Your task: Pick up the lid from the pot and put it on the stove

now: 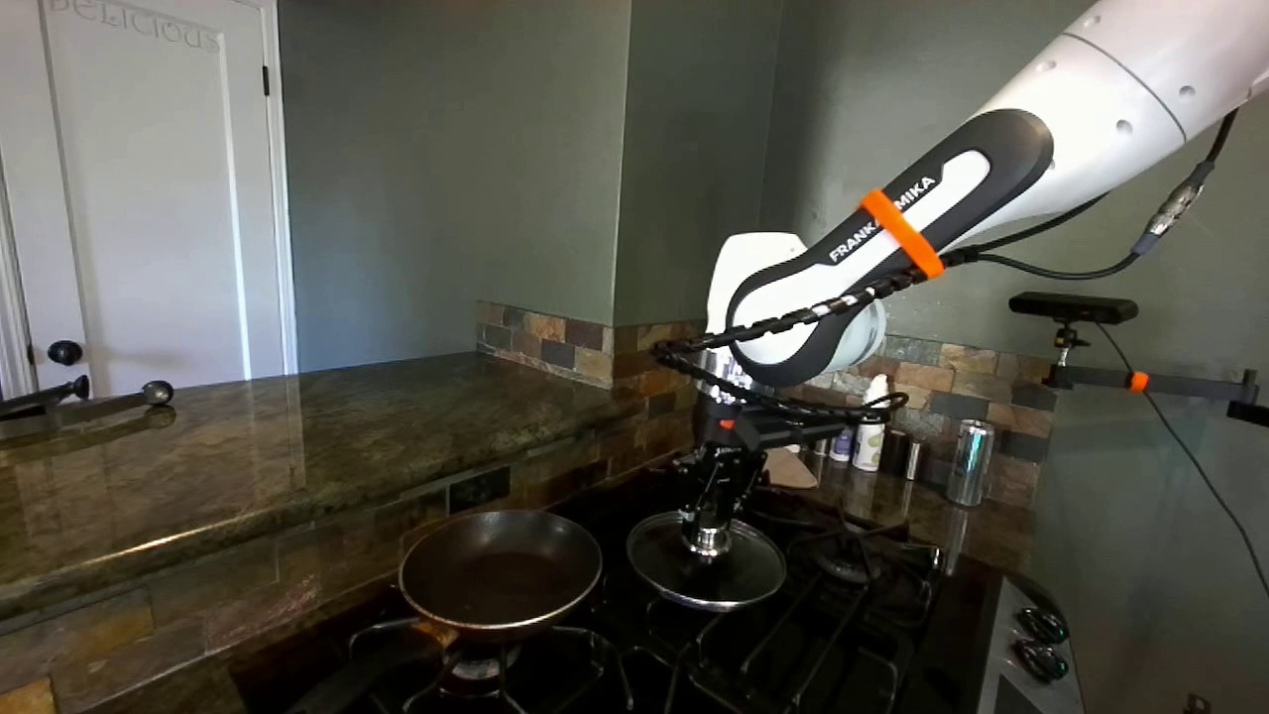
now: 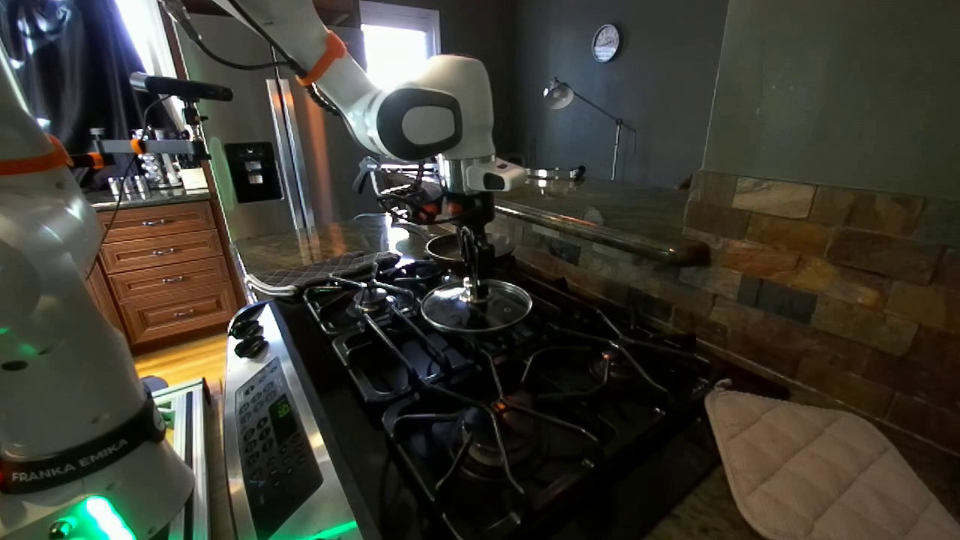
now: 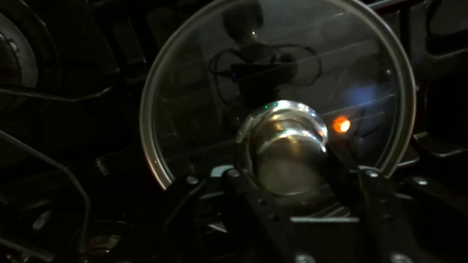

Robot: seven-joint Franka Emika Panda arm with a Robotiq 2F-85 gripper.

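Pincer points down, apparently clasping the lid by its knob.

The wrist view's top edge crops the lid

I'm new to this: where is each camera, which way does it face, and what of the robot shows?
In an exterior view: at the pot end of the stove, looking along it; part of the arm and the gripper show.
In an exterior view: at the opposite end, by a quilted pad, looking toward the fridge; base, arm and gripper show.
Wrist view: on the arm, facing down at the lid; gripper fingers show.
Both exterior views show the pot, lid and gripper.
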